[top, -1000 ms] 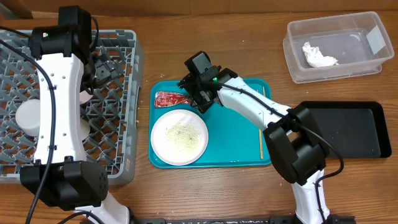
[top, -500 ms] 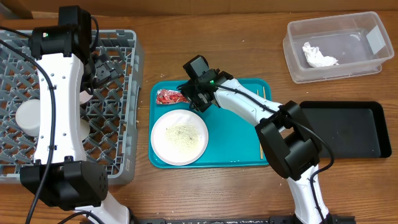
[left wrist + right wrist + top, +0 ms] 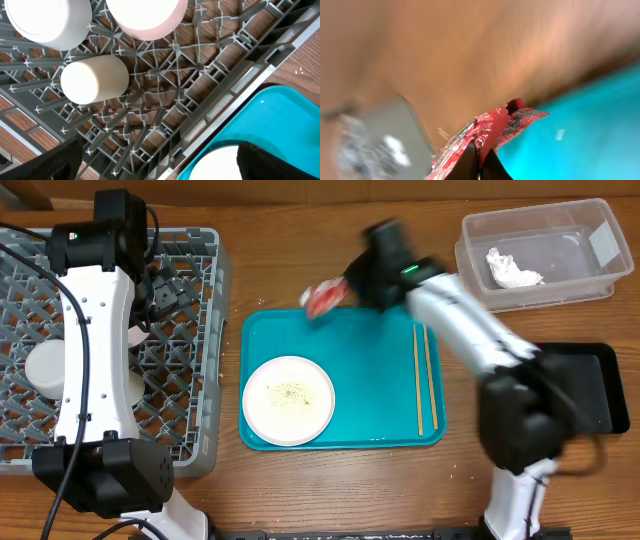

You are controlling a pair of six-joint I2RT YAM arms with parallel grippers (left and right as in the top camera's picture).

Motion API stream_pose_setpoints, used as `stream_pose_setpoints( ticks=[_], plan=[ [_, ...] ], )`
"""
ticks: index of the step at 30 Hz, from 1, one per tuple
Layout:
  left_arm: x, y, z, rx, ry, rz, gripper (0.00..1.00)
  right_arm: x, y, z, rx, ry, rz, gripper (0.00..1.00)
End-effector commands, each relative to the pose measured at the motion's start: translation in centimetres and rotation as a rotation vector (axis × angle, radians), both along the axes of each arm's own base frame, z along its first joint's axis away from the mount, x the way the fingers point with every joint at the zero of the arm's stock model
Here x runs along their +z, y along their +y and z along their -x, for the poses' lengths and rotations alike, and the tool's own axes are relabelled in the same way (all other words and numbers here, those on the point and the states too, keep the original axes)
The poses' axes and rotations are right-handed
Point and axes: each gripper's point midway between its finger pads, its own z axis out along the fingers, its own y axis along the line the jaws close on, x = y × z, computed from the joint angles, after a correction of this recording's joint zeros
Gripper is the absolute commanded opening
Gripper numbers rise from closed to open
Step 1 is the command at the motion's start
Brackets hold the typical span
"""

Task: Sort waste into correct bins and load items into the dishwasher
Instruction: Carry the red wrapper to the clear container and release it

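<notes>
- Moved since the earlier frames: the red foil wrapper (image 3: 322, 298) has left the far-left corner of the teal tray (image 3: 380, 390) and now hangs off the tray's far edge, over bare bench (image 3: 300, 240)
- Right hand (image 3: 340, 288): swung back and up with the wrapper; arm and hand are smeared by motion in the overhead view
- Right hand, wrist view (image 3: 481, 161): dark fingertips (image 3: 470, 159) pinched together on the wrapper's lower edge; the wrapper (image 3: 485, 131) stands up from them, crinkled, with teal tray behind on the right and blurred bench above
- Left hand (image 3: 165, 290): over the dish rack (image 3: 200, 260), near its far right part
- Left hand, wrist view (image 3: 160, 161): fingers (image 3: 50, 160) spread wide at the two lower corners, nothing between them but rack lattice (image 3: 200, 65)
- Cup (image 3: 95, 79): cream, lying on its side on the rack floor, apart from the left hand
- Two pale round vessels (image 3: 47, 22): at the top edge of the left wrist view, only partly seen
- Small white plate (image 3: 288, 400): on the tray's near-left part, with crumbs (image 3: 290, 392) scattered at its middle
- Chopsticks (image 3: 425, 378): side by side along the tray's right edge
- Clear tub (image 3: 545, 255): far right of the bench, tissue (image 3: 512, 270) inside
- Black tray (image 3: 590, 380): right of the teal tray, its left end hidden by the right arm
</notes>
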Motion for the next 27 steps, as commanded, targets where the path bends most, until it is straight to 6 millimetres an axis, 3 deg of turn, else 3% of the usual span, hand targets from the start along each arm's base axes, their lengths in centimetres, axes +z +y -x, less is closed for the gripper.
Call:
stream_pose_setpoints(
  ticks=[1,6,7,8,10,12,13,17,20,24,27],
  plan=[
    [1.0,0.2,0.3,0.029,-0.037,0.001,1.0,10.1,-9.4,-3.2,-0.117,-0.245,0.051,0.04],
    [1.0,0.2,0.3,0.029,-0.037,0.001,1.0,11.2,-20.4,-4.8,-0.311,-0.274,0.084,0.04],
    [1.0,0.2,0.3,0.029,-0.037,0.001,1.0,11.1,-23.3,-4.8,-0.35,-0.273,0.105,0.08],
    [1.0,0.2,0.3,0.029,-0.037,0.001,1.0,11.1,-24.2,-4.8,-0.36,-0.275,0.114,0.11],
    [1.0,0.2,0.3,0.029,-0.037,0.001,1.0,11.2,-27.4,-4.8,-0.388,-0.294,0.169,0.41],
    [1.0,0.2,0.3,0.029,-0.037,0.001,1.0,11.4,-29.4,-4.7,-0.382,-0.311,0.215,0.94],
    [1.0,0.2,0.3,0.029,-0.037,0.001,1.0,11.4,-30.3,-4.5,-0.38,-0.313,0.235,1.0],
    [1.0,0.2,0.3,0.029,-0.037,0.001,1.0,10.8,-31.8,-3.6,-0.348,-0.287,0.253,1.0],
    [1.0,0.2,0.3,0.029,-0.037,0.001,1.0,10.2,-31.6,-3.0,-0.327,-0.251,0.212,1.0],
    [1.0,0.2,0.3,0.029,-0.037,0.001,1.0,10.1,-28.4,-2.4,-0.216,-0.232,0.069,1.0],
    [1.0,0.2,0.3,0.029,-0.037,0.001,1.0,11.7,-23.7,-1.9,-0.033,-0.269,-0.137,1.0]
  ],
)
